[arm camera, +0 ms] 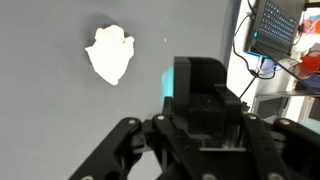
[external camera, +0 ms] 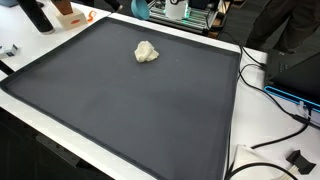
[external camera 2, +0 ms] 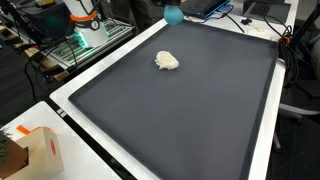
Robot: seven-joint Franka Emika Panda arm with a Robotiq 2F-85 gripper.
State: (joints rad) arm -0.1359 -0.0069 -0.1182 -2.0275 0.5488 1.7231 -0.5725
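A crumpled white lump lies alone on the large dark mat, toward its far side; it also shows in an exterior view and at the upper left of the wrist view. My gripper fills the lower middle of the wrist view as a dark block with its linkages spread to both sides. It hangs well above the mat, apart from the lump. A teal piece shows against the block's left side. The teal piece also shows in both exterior views, held in the air by my gripper. The fingertips are not distinct.
A white table border rings the mat. Cables and a laptop lie beyond one side. A white robot base with a green glow sits on a side rack. An orange-and-white box stands at a near corner. A screen shows past the table edge.
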